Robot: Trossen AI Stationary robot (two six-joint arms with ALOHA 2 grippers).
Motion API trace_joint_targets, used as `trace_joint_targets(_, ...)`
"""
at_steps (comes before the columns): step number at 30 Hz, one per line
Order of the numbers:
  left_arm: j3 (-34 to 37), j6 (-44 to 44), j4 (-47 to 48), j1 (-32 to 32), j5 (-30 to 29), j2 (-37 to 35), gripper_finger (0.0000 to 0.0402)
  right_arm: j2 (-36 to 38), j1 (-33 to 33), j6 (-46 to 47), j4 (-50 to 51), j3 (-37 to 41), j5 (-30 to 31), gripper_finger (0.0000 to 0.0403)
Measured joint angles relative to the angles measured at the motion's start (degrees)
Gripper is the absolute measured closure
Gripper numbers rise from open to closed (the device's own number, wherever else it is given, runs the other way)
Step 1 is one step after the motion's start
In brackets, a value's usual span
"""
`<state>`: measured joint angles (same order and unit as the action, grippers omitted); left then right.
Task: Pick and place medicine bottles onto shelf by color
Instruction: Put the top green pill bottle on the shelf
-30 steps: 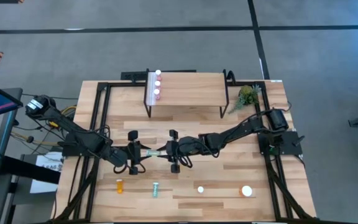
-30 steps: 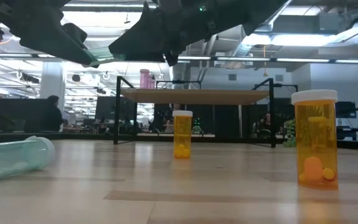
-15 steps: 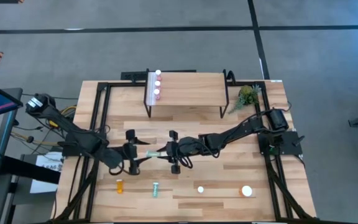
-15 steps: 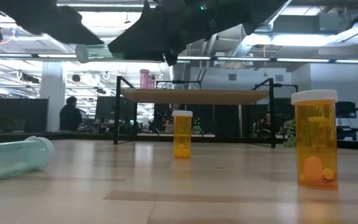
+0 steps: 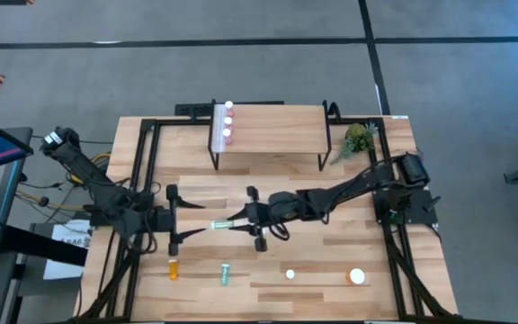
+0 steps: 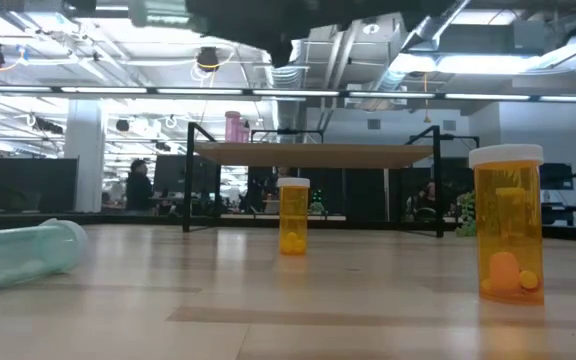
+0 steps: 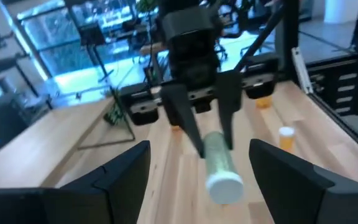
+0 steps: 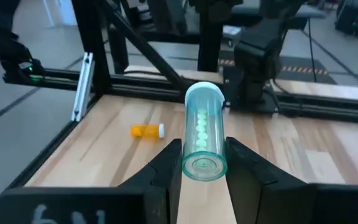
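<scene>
My right gripper (image 5: pixel 243 222) is shut on a teal-green bottle (image 5: pixel 222 224) that it holds level above the middle of the table. The bottle's white cap (image 7: pixel 224 186) points toward my left gripper (image 5: pixel 187 221). My left gripper is part open, with a finger off to either side of the cap end and touching nothing. The shelf (image 5: pixel 268 131) stands at the far edge with three pink bottles (image 5: pixel 227 121) upright on its left end. An orange bottle (image 5: pixel 174 268) and a teal bottle (image 5: pixel 225 274) lie near the front edge. Two orange bottles (image 5: pixel 290 274) (image 5: pixel 357 276) stand upright there. My right gripper pinches the teal bottle between its two fingers (image 8: pixel 169 165) at the clear base end (image 8: pixel 204 163). The fingers come level from the table's right and lie along the bottle. The bottle is lifted clear and lies level, its capped end sticking out toward the table's left.
A small green plant (image 5: pixel 358 137) sits at the far right corner beside the shelf. Black frame rails (image 5: pixel 147 162) run along both sides of the table. In the low view a teal bottle (image 6: pixel 18 255) lies at the left, and two orange bottles (image 6: pixel 293 215) (image 6: pixel 508 225) stand in front of the shelf (image 6: pixel 318 155).
My left gripper has drawn back from the teal bottle toward the table's left edge, leaving the bottle in my right gripper. My right gripper has since risen with the bottle, which stays level.
</scene>
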<state>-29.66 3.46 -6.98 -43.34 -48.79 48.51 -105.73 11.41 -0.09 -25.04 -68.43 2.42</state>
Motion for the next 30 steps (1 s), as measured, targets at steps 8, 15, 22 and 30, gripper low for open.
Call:
trace_joint_targets(8,0.04,3.57,-6.77,0.37,0.44,-0.13,0.014,8.01,-1.07,0.94,-21.92,14.72,-1.03,0.0284)
trace_joint_targets(15,0.04,9.12,-18.8,9.01,14.25,3.74,0.014,9.14,-1.43,2.19,-45.23,23.95,-1.11,0.0285)
trace_joint_targets(22,0.08,9.95,-33.98,18.65,25.15,16.28,0.014,8.06,-0.83,1.34,-51.16,24.71,-1.15,0.0285)
trace_joint_targets(30,0.08,9.82,-60.75,23.87,32.37,30.49,0.014,8.02,0.73,-1.83,-52.94,24.73,-1.16,0.0285)
